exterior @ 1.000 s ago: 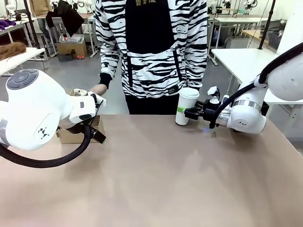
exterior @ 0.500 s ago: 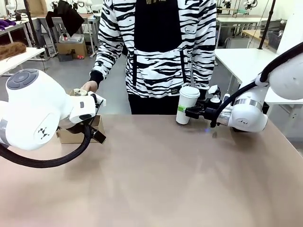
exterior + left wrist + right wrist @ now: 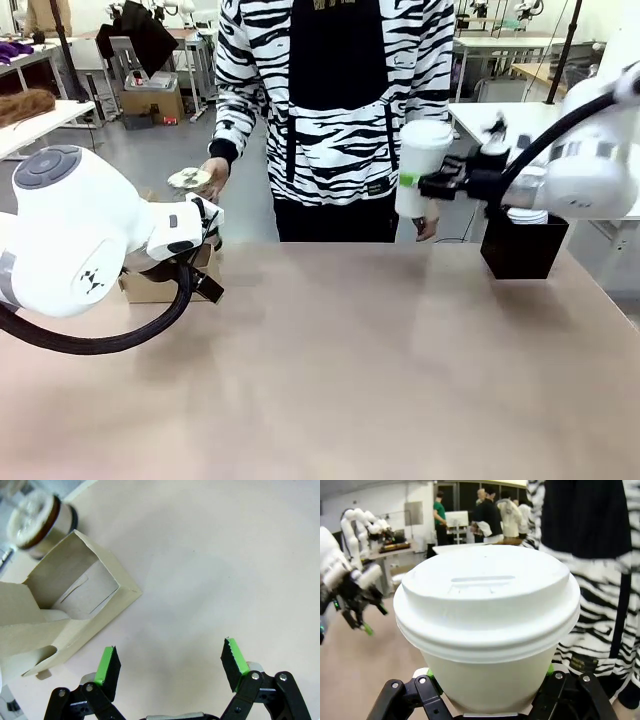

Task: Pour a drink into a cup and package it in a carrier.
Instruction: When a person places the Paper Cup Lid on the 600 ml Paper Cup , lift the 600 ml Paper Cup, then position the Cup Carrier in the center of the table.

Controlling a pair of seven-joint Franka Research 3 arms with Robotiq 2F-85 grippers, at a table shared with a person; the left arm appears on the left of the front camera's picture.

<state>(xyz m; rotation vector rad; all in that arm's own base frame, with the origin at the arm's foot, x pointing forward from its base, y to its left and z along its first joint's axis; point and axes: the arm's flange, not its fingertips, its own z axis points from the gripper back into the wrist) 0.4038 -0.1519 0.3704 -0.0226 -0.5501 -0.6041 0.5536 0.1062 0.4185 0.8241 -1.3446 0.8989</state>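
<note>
Tan surface (image 3: 350, 380), lab hall beyond. At 1 o'clock: right gripper (image 3: 425, 185) pinching lidded white cup (image 3: 422, 150), held clear of the surface, probably for transfer to the carrier (image 3: 150, 290) at 9 o'clock. Left gripper (image 3: 170, 660) spread wide, empty, just beside carrier, likely waiting to steady it.

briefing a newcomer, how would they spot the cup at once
Follow the white arm from the right side of the table to the right gripper, shut on the cup, held off the surface. The cup is white with a white lid; the box beside it is black.
</note>
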